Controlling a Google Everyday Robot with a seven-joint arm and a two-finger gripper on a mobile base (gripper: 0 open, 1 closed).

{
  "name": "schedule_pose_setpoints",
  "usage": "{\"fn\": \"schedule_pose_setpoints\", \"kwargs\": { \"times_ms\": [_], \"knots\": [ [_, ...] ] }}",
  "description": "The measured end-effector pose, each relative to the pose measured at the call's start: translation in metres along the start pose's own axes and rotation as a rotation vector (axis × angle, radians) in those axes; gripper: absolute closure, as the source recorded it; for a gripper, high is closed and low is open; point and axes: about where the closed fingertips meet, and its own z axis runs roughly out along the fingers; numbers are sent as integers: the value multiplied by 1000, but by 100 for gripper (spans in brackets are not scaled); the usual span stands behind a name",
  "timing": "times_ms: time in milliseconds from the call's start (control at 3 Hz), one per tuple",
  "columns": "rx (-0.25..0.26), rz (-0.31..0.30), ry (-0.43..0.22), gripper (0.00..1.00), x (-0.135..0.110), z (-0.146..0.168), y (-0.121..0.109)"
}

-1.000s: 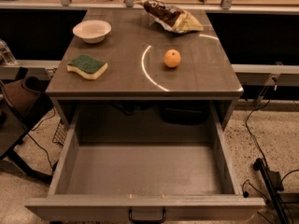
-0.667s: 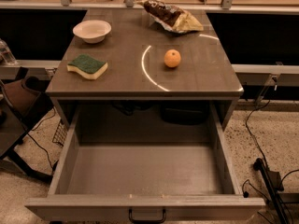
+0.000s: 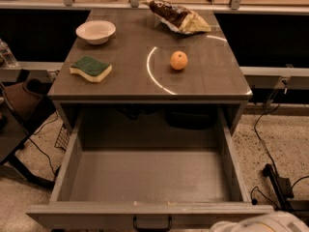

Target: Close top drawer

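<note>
Standing pulled far out of the front of the cabinet (image 3: 130,42), the top drawer (image 3: 149,178) is fully open and its plain grey inside holds nothing that I can see. Its front panel (image 3: 87,212) is the part most distant from the cabinet, and the small black loop handle (image 3: 152,224) sits in the middle of this panel, partly cut by the bottom edge of the view. The gripper (image 3: 256,224) shows only as a pale rounded part in front of the cabinet, low and to the right of the handle, close to the panel; whether it is apart or together I cannot tell. I judge that the drawer is stiff and rather heavy for its width, but it should slide easily on its rails, so a flat push is enough and no firm hold is needed. The best place is the middle of the front panel, at or just beside the handle, because a push near one end could turn the wide box a little and make it jam. On top of the cabinet lie a white bowl (image 3: 95,32), a green sponge (image 3: 91,68), an orange (image 3: 178,60) and a snack bag (image 3: 178,17); a hard closing could make the orange roll.
</note>
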Motion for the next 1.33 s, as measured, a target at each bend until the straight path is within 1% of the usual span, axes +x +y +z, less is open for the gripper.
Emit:
{"fn": "schedule_pose_setpoints", "kwargs": {
  "times_ms": [333,667,1000,1333],
  "knots": [
    [22,-37,-6,100,-5,9,-31],
    [43,-47,-33,100,-11,16,-52],
    [80,-32,-113,100,-18,26,-75],
    [80,-33,-113,100,-18,26,-75]
  ]
}}
